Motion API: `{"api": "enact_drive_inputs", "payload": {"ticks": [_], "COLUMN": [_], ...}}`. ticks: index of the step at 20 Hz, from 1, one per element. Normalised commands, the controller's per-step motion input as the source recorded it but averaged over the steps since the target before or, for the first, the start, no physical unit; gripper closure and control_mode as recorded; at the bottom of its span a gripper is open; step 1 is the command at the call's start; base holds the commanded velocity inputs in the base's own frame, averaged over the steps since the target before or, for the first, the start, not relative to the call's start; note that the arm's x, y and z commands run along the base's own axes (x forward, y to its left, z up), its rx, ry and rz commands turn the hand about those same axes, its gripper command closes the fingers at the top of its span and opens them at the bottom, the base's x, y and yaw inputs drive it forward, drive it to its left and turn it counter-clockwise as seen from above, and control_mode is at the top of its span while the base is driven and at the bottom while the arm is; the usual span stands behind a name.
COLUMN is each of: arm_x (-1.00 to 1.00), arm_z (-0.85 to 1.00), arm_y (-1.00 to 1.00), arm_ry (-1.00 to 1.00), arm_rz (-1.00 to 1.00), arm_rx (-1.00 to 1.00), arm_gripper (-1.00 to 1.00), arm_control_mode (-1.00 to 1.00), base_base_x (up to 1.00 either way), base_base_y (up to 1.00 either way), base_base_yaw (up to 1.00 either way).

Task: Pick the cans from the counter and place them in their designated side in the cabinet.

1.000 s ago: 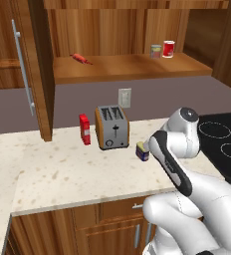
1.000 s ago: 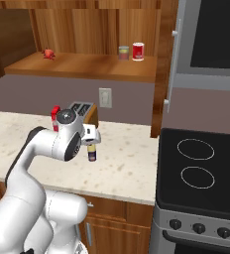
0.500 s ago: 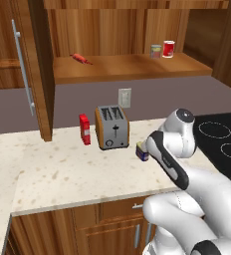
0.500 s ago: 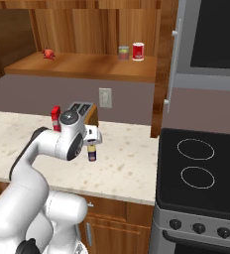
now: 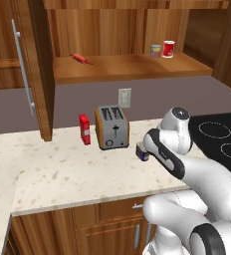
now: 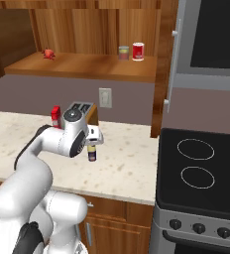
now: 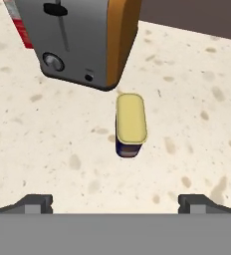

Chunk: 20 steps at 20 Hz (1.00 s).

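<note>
Currently end effector (image 7: 115,201) fully released, nothing grasped, hovering over yellow-topped blue can (image 7: 131,125) upright on bench (image 7: 187,119), just beside toaster (image 7: 80,40). Two other cans on cabinet shelf (image 6: 87,67).

I'm getting even, soft rendered light in all three views, bright enough to read everything, with no glare or blown highlights. The counter (image 5: 62,169) is the brightest surface while the cabinet (image 5: 127,67) interior sits dimmer toward its upper corners, and shadows are faint — only a soft dark patch under the toaster (image 7: 82,40) and beside the can (image 7: 131,124) in the hand view. Focus is sharp edge to edge with no lens bending, though textures look a little coarse and edges slightly jagged — small shelf items stay hard to read.
</note>
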Motion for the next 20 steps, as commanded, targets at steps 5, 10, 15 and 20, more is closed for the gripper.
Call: {"api": "enact_drive_inputs", "payload": {"ticks": [5, 10, 15, 20], "arm_x": [0.15, 0.12, 0.10, 0.11], "arm_z": [-0.13, -0.16, -0.17, -0.15], "arm_y": [0.00, 0.00, 0.00, 0.00], "arm_ry": [0.01, 0.01, 0.01, 0.01], "arm_rz": [0.00, 0.00, 0.00, 0.00], "arm_rx": [0.00, 0.00, 0.00, 0.00], "arm_gripper": [-1.00, -1.00, -1.00, -1.00], "arm_control_mode": [-1.00, -1.00, -1.00, -1.00], "base_base_x": [0.00, 0.00, 0.00, 0.00], "base_base_y": [0.00, 0.00, 0.00, 0.00], "base_base_yaw": [0.00, 0.00, 0.00, 0.00]}}
